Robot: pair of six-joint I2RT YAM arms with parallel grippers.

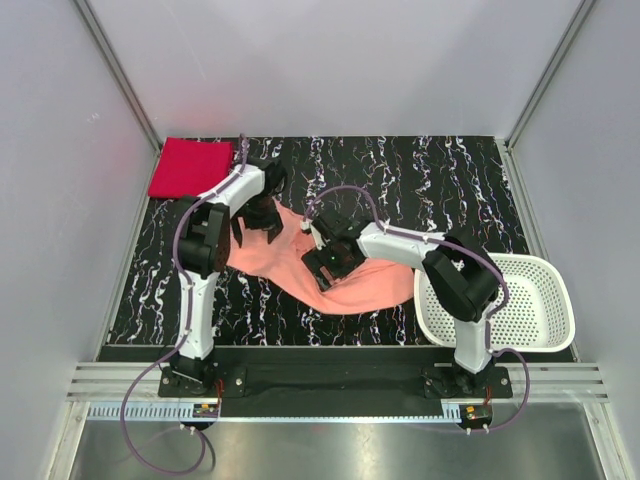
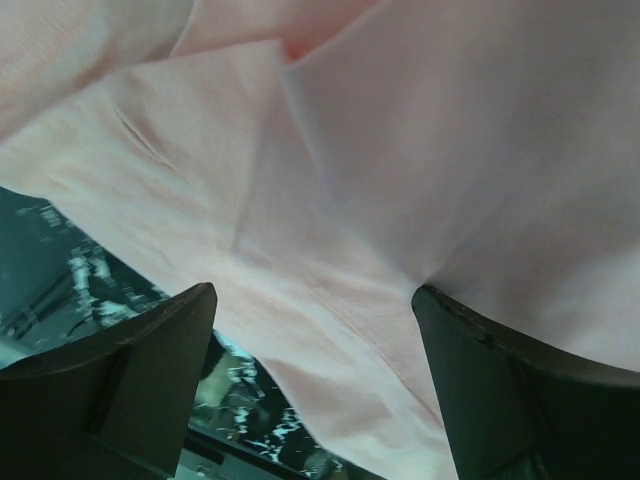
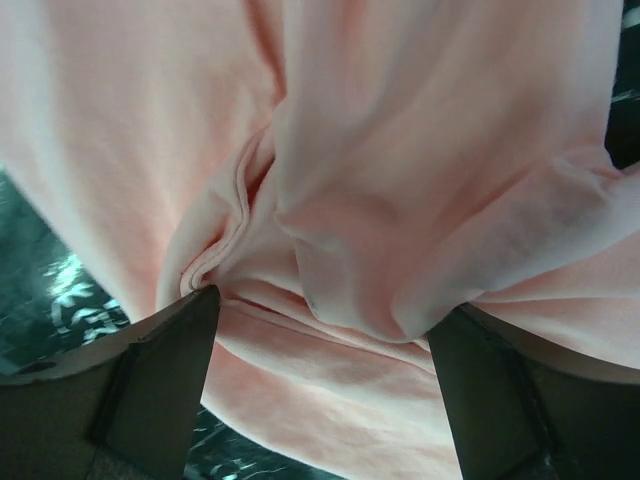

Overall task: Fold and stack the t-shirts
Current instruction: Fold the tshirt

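Observation:
The salmon t-shirt (image 1: 355, 290) lies crumpled on the black marbled table (image 1: 420, 170), between the two arms. The red t-shirt (image 1: 190, 167) rests as a neat folded rectangle at the far left corner. My left gripper (image 1: 262, 222) is down at the salmon shirt's upper left edge. In the left wrist view its jaws (image 2: 312, 295) stand wide open, with pink cloth (image 2: 400, 150) spanning the gap. My right gripper (image 1: 325, 262) presses at the shirt's middle. Its jaws (image 3: 325, 305) are also open, straddling bunched folds and a hem (image 3: 400, 150).
A white perforated basket (image 1: 545, 300) sits at the near right, next to the right arm's base. Grey walls close in the table on three sides. Bare marbled surface (image 2: 60, 260) shows just left of the salmon cloth.

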